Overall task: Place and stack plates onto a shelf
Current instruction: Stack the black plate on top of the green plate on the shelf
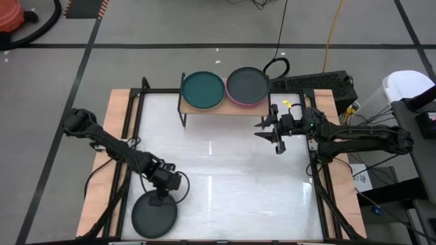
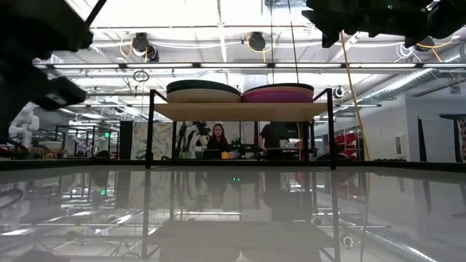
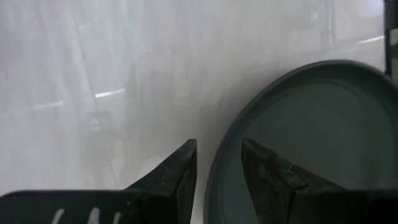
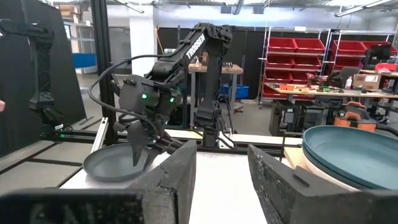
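Observation:
A dark grey plate (image 1: 154, 215) lies flat on the white table near its near-left corner. My left gripper (image 1: 163, 193) is open at the plate's far rim. In the left wrist view its fingers (image 3: 219, 163) stand on either side of that rim (image 3: 214, 180), one over the table and one over the plate's inside, with a gap on both sides. The shelf (image 1: 225, 108) stands at the far edge and carries two stacks: one topped by a teal plate (image 1: 203, 90), one by a dark grey plate (image 1: 248, 85) over pink. My right gripper (image 1: 277, 139) hangs open in the air, right of the shelf.
A black frame (image 1: 139, 109) and wooden borders run along the table's edges. In the low view the stacks (image 2: 240, 92) sit on the shelf board (image 2: 240, 110) above thin black legs (image 2: 150, 131). People sit in the room behind the table. White tabletop (image 1: 225, 177) lies between the arms.

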Controlling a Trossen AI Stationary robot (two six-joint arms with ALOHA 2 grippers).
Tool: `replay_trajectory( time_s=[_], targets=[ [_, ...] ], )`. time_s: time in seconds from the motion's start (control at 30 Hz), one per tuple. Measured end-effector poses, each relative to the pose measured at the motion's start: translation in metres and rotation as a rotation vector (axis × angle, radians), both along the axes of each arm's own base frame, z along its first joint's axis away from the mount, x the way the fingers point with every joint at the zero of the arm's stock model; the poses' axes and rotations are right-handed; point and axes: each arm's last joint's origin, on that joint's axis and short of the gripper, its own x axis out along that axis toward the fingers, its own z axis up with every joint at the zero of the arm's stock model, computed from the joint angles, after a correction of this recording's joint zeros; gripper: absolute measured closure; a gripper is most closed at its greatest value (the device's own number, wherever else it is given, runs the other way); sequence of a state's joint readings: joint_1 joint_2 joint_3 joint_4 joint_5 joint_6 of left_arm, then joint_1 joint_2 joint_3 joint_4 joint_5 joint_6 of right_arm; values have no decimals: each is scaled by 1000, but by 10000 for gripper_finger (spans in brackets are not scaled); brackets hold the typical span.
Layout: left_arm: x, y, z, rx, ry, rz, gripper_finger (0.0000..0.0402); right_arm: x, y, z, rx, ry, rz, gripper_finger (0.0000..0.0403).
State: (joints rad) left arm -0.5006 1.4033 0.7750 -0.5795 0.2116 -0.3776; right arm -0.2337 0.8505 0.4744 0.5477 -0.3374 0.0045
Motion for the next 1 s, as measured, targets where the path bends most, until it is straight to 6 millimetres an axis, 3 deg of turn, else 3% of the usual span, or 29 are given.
replay_trajectory(
  time_s=[0.33, 0.43, 0.57, 0.67, 0.83, 1.0],
  targets=[
    [-17, 3, -35, -39, 16, 43, 273, 0, 0, -1, 1, 7, 0, 273],
    [-19, 4, -37, -26, 30, 27, 304, 0, 0, -1, -1, 7, 0, 273],
    [-18, 6, -36, -60, 40, -10, 380, 0, 0, -1, -7, 6, 0, 273],
    [-15, 10, -34, -85, 39, 26, 390, 0, 0, -1, -7, 6, 0, 273],
    [-1, 30, -8, -54, -52, 92, 391, 0, 0, -1, -7, 6, 0, 273],
    [4, 67, 51, 99, -223, 146, 391, 0, 0, -1, -10, 6, -1, 273]
  ],
)
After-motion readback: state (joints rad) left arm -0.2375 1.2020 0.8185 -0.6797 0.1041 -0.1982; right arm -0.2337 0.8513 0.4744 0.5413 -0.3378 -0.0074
